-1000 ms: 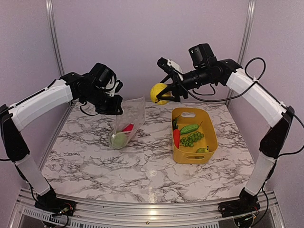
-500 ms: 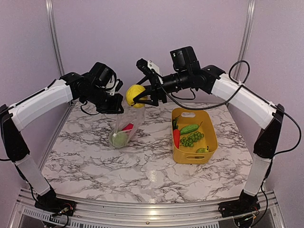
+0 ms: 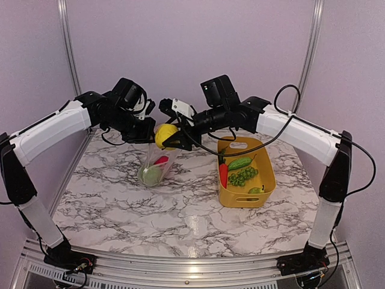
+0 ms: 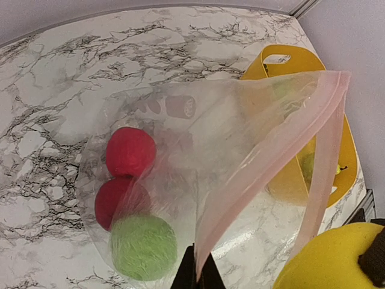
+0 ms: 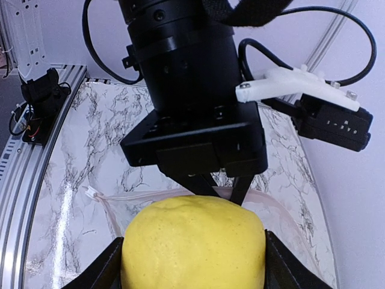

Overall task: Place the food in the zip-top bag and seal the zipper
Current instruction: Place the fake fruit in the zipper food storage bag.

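Underside of lemon (image 5: 194, 244) off-frame

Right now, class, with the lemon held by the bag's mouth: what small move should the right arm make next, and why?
Probably ease the right gripper slightly left and down until the lemon is over the opening, before releasing. The left gripper pinches the rim of the bag, holding the mouth open, and the lemon is at its edge, not yet inside.

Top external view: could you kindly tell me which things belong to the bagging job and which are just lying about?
Job: zip-top bag, lemon, bagged red fruits, bagged green fruit.
Lying about: yellow basket, grapes, red vegetable, green vegetable, marble table.
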Robot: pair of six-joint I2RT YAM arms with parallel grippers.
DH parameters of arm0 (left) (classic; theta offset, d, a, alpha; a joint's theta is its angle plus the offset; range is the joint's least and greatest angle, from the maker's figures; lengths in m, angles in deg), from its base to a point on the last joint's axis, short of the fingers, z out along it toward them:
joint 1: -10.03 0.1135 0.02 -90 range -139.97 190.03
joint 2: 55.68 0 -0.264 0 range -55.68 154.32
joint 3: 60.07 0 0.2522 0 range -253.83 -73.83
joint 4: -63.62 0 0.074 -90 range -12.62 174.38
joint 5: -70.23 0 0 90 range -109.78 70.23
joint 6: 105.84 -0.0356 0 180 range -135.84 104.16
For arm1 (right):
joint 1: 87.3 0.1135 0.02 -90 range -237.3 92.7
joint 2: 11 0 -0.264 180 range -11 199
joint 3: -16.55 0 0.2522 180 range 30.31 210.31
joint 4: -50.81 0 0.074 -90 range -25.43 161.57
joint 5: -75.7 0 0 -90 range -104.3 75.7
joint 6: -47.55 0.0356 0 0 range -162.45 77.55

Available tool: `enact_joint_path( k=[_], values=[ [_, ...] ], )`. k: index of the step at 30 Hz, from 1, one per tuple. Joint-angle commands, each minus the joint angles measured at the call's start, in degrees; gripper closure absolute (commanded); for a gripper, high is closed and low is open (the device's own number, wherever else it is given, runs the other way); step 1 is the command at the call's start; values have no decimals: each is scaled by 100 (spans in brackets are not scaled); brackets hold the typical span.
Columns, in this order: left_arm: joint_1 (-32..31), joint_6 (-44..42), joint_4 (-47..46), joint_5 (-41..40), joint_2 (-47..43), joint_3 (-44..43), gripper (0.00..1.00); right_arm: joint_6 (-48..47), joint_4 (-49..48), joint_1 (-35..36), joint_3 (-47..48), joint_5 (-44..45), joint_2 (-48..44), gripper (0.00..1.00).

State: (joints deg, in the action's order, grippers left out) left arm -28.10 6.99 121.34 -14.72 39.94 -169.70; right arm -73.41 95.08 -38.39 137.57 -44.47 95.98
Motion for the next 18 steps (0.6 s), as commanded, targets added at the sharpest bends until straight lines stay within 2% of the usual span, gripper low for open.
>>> enact_joint_path(
  k=[1, 6, 10, 14, 18],
  values=[
    [16, 29, -111, 62, -234, 81, 100, -105, -345, 44, -68, 554, 168, 45],
    [16, 24, -133, 60, -295, 160, 100, -72, -320, 107, 43, 1063, 286, 25],
    [16, 15, -151, 40, -315, 208, 100, -38, 143, 140, 352, 833, 362, 15],
    [16, 7, -159, 39, -311, 235, 100, -136, 693, 150, 588, 365, 292, 14],
    [16, 8, -169, 90, -290, 236, 100, -870, 1397, 187, 511, 43, 148, 22]
  ],
)
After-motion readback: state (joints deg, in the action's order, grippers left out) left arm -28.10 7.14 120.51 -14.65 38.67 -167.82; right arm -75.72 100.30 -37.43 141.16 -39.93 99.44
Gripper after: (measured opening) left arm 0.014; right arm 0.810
